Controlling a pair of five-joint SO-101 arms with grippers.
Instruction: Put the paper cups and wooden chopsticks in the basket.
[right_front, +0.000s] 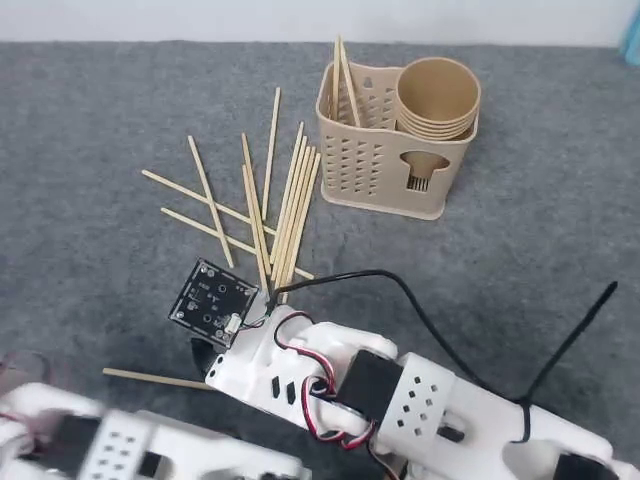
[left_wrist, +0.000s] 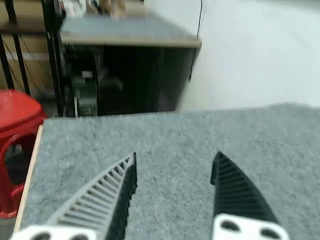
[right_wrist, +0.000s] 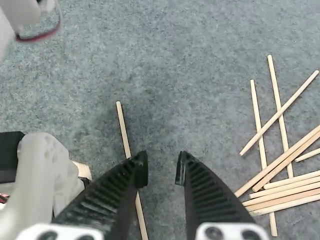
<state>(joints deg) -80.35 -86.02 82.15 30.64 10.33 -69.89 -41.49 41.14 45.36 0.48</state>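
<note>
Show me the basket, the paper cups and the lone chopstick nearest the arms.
basket (right_front: 372, 165), high view, perforated front wall.
paper cups (right_front: 437, 90), high view, inside the top cup.
lone chopstick (right_front: 155, 378), high view, middle of shaft.

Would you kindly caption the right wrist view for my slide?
Open right gripper over a stray chopstick on the grey mat.

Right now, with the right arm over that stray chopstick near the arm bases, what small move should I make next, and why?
Probably nudge the right arm's jaws sideways before lowering. They stand open, but the lone chopstick runs under one jaw tip rather than through the gap, so closing here would likely miss or push it.
</note>
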